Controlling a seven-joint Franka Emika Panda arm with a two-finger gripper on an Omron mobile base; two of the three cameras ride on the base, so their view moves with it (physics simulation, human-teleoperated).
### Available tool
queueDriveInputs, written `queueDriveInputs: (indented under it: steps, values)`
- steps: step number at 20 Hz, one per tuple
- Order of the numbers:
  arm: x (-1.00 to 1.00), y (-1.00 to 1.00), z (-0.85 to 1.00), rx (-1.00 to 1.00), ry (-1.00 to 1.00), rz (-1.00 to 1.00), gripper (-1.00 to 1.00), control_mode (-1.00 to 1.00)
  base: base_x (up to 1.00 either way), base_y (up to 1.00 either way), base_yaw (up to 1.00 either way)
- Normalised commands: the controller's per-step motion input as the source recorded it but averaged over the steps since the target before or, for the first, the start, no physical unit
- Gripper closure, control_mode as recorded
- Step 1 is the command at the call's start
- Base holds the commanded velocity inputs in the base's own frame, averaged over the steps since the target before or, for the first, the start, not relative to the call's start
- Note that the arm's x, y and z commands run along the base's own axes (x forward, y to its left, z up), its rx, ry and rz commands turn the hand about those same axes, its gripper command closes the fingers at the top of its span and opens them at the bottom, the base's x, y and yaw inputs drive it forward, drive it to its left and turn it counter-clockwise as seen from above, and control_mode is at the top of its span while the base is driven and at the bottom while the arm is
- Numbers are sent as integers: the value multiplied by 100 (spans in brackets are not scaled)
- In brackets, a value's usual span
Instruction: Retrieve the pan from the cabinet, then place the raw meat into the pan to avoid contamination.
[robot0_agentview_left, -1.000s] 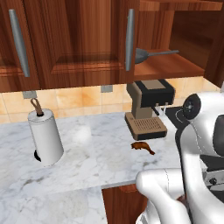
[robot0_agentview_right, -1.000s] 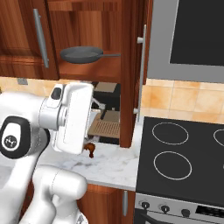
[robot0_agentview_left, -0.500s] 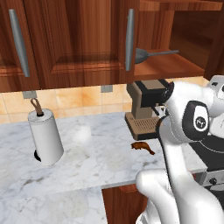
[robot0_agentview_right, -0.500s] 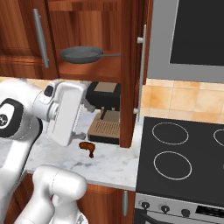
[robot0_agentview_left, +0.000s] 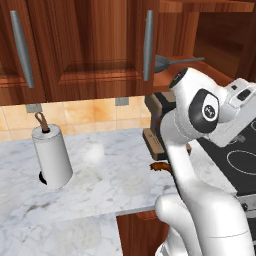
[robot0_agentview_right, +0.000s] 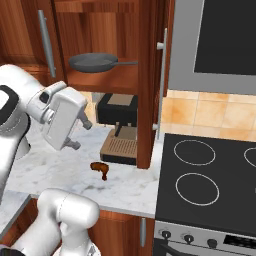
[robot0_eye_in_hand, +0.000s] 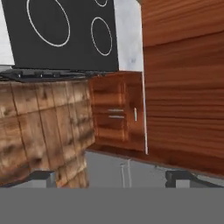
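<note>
While the pan (robot0_agentview_right: 93, 62) is sitting on the wooden shelf inside the open cabinet (robot0_agentview_right: 149, 60), its long thin handle is pointing toward the cabinet's right side, away from the robot. Nothing is touching the pan. Directly below the pan, a black coffee machine (robot0_agentview_right: 117, 109) is standing on the marble counter (robot0_agentview_right: 125, 185), tucked under the cabinet. In front of the coffee machine, and so below and slightly forward of the pan, the raw meat (robot0_agentview_right: 101, 168) is lying bare on the counter, a small reddish-brown drumstick shape. To the right of the pan's cabinet, a black stovetop (robot0_agentview_right: 210, 180) is sitting level with the counter. Far to the left of the pan, a white paper towel roll (robot0_agentview_left: 52, 156) is standing upright on the counter.

Over the last second the arm has been swinging: its hand has moved off from in front of the coffee machine and is now hanging left of it, below the pan's shelf and well apart from the pan. The fingers (robot0_eye_in_hand: 110, 176) are spread wide and holding nothing, with the hand camera looking across at the stovetop and a lower wooden cabinet. I judge the reach for the pan is only starting, with the hand turning toward a usable angle.
</note>
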Motion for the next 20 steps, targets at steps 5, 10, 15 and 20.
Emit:
queueDriveInputs:
  steps: [5,10,15,20]
  values:
    - [11,41,0,29,-33,-7,-100,-100,0,0,0]
    - [0,30,7,30,-30,0,-100,-100,0,0,0]
    - [0,37,24,7,-29,21,-100,-100,0,0,0]
    - [-3,17,48,2,-29,23,-100,-100,0,0,0]
